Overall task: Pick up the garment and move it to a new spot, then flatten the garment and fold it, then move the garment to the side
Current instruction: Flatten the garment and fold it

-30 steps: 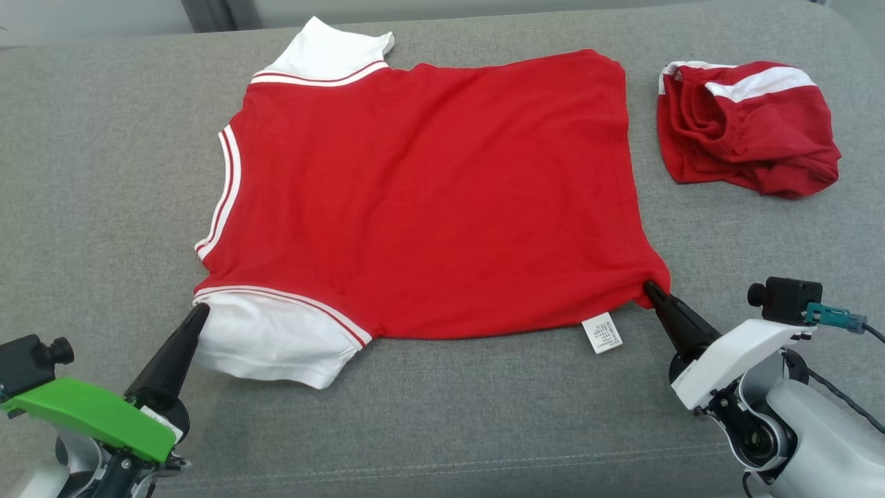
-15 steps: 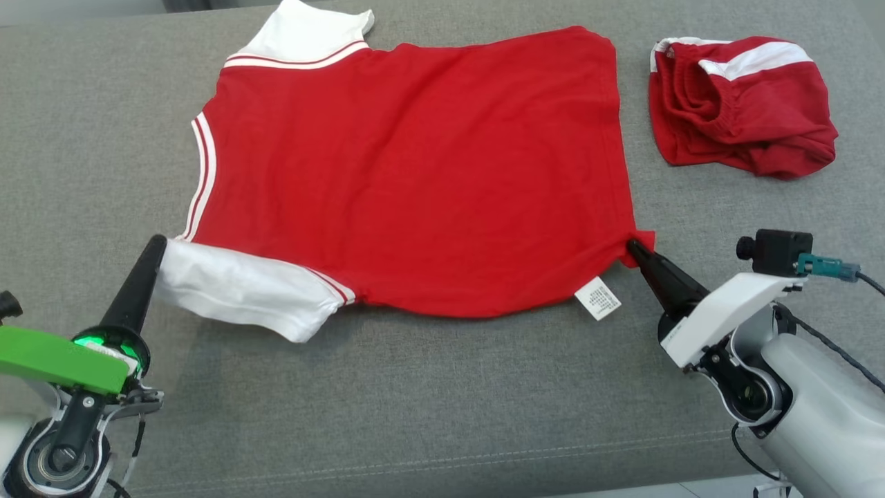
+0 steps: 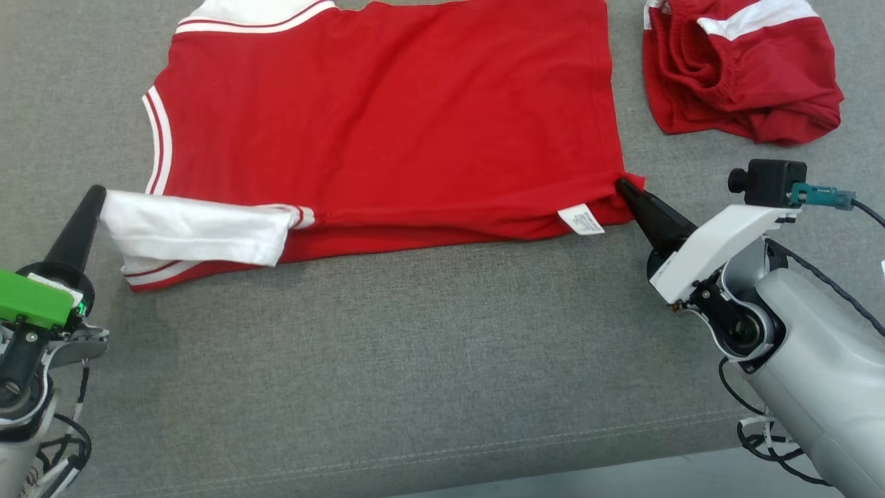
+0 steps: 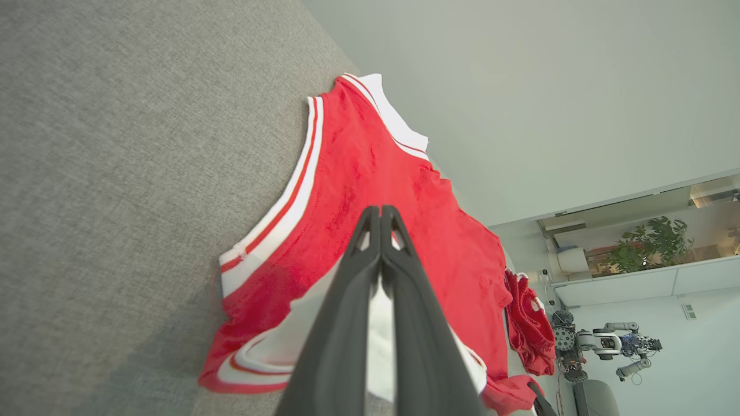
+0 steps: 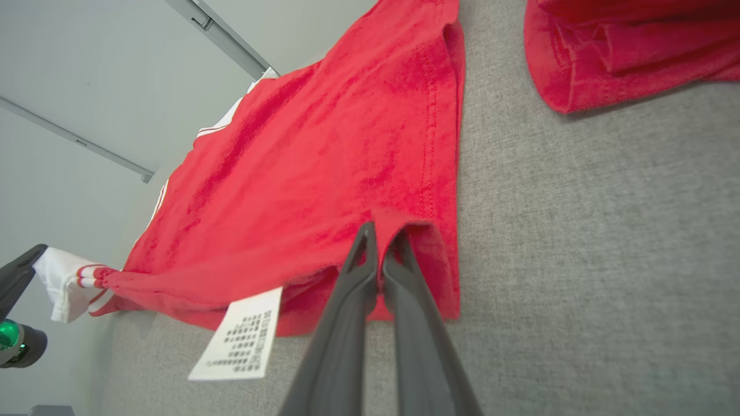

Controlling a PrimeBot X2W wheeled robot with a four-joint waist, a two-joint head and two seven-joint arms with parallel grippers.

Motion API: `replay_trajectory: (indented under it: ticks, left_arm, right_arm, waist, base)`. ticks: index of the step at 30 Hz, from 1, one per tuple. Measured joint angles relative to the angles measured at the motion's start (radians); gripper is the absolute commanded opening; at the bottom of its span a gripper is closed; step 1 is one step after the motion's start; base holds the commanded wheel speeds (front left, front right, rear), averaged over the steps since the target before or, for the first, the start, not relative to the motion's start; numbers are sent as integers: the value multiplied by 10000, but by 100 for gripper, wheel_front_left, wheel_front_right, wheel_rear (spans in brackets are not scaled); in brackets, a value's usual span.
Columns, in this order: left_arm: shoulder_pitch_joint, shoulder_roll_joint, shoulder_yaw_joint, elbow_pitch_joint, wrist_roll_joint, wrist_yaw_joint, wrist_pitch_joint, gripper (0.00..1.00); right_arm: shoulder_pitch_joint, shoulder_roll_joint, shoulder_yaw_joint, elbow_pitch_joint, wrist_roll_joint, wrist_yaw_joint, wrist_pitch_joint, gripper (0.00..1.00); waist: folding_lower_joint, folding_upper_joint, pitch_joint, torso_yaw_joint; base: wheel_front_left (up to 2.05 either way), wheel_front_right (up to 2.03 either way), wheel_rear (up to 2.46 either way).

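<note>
The garment [image 3: 387, 104] is a red T-shirt with white sleeves, spread on a grey cushion [image 3: 415, 346]. My left gripper [image 3: 97, 190] is shut on the near white sleeve [image 3: 193, 232], which is pulled taut above the cushion. My right gripper [image 3: 620, 182] is shut on the near hem corner, beside the white care label [image 3: 581, 220]. The near edge is lifted and rolled slightly over the body. In the left wrist view the left gripper [image 4: 380, 211] pinches white cloth over the garment [image 4: 358, 150]. In the right wrist view the right gripper [image 5: 378, 231] grips the garment [image 5: 324, 156] at its hem.
A second red garment with a white stripe [image 3: 740, 62] lies crumpled at the far right, close to the shirt's hem; it also lies at the top of the right wrist view [image 5: 624, 46]. The cushion's front seam [image 3: 415, 453] runs near the bottom, with floor [image 3: 622, 481] beyond.
The head camera has tilted, shifting the whole picture. Both shut grippers have lifted the near sleeve and hem corner and carried them away from me, so the near edge now curls over.
</note>
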Motion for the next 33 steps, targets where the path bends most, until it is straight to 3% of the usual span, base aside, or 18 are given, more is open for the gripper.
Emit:
replay_trajectory:
  ticks: [11,30,31,33]
  left_arm:
    - [-1019,-61,-63,980,-27,42,418,0]
    - [-2188,-836,-136,2746,-6,23,351,0]
    - [-2244,-884,-148,2851,12,33,343,0]
    - [-2359,-980,-190,3043,19,54,341,0]
  right_arm:
    - [-675,261,-155,523,27,10,81,0]
    - [-1565,683,-17,1383,-148,182,50,0]
    - [-1606,706,-4,1436,-150,186,8,3]
    - [-1676,732,-2,1496,-161,230,-35,43]
  waist:
    - [0,0,556,-318]
    - [0,0,744,-366]
    - [0,-1,745,-366]
    - [0,0,744,-369]
  base:
    - [0,0,0]
    - [0,0,0]
    - [0,0,0]
    - [0,0,0]
